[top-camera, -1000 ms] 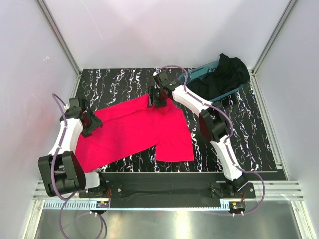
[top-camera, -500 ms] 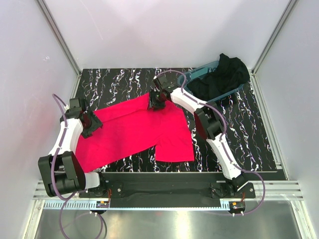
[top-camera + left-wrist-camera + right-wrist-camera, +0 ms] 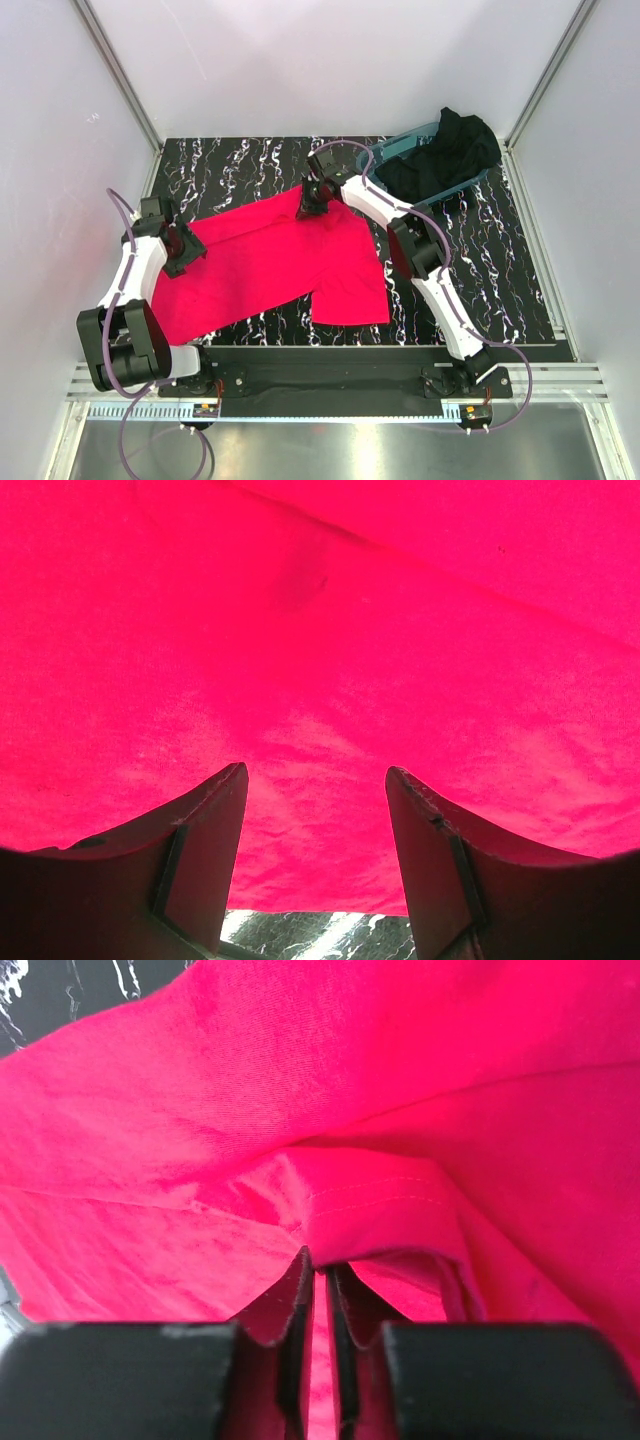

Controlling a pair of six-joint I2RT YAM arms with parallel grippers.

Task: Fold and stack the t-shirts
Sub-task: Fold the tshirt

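We are looking down on the counter. The red shirt is lying spread out, mostly flat, across the left and middle of it, with one sleeve pointing toward the near edge. The black shirt is sitting bunched in the tub at the far right corner, well apart from the red one.

Right claw: it is reaching over the far edge of the red shirt, near the collar end. In the wrist view this claw is pinching a hemmed fold of red cloth. Its fingers are pressed nearly together with only the cloth between them, and the fold is bunching up just ahead of the tips.

Left claw: it is sitting at the shirt's left edge. In its wrist view the claw is standing spread, with the two fingers well apart and red cloth filling the frame beyond them. We are not seeing any cloth caught between them. A strip of marbled counter is showing below the cloth's edge.
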